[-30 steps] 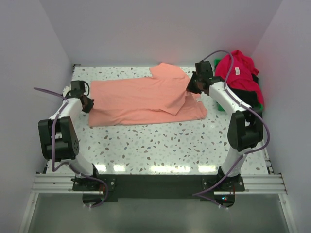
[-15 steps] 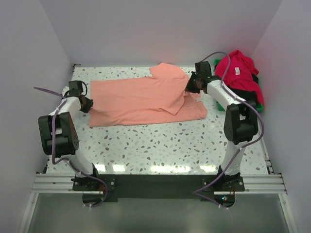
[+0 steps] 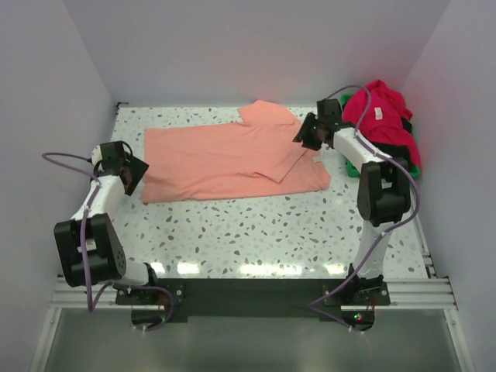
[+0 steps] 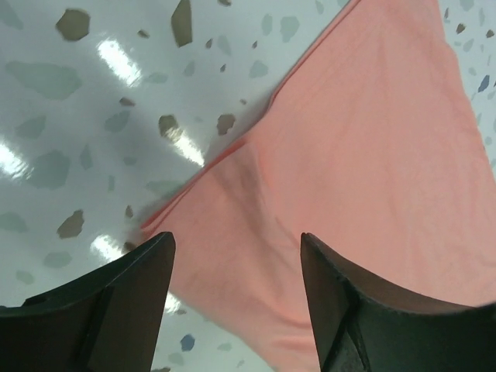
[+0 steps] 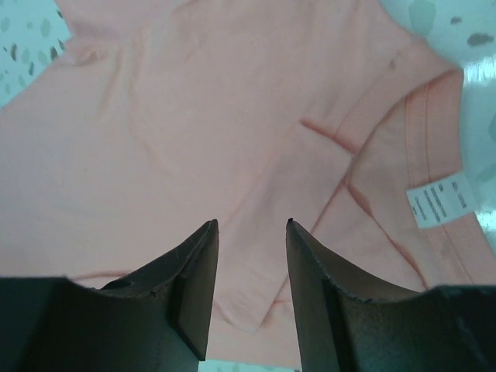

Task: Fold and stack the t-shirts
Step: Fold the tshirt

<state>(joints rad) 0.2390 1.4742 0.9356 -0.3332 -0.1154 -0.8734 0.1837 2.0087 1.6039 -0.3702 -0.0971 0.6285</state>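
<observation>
Two sets of fingers, both spread and empty: left gripper [image 3: 128,172] at the salmon-pink t-shirt's [image 3: 225,159] hem corner, right gripper [image 3: 308,133] over its collar. Limp, light cloth; I'd pinch the corners.

Soft, even overhead light fills the top view, and shadows on the glossy counter [image 3: 256,229] are faint. Three white glare patches sit near its front edge. The left wrist view shows bright streaks of glare on the counter, while the left tool [image 4: 236,242] is dark, its fingers [image 4: 108,302] soft-edged. The right wrist view is slightly hazy, and the neck tag [image 5: 442,203] print is too blurred to read.
</observation>
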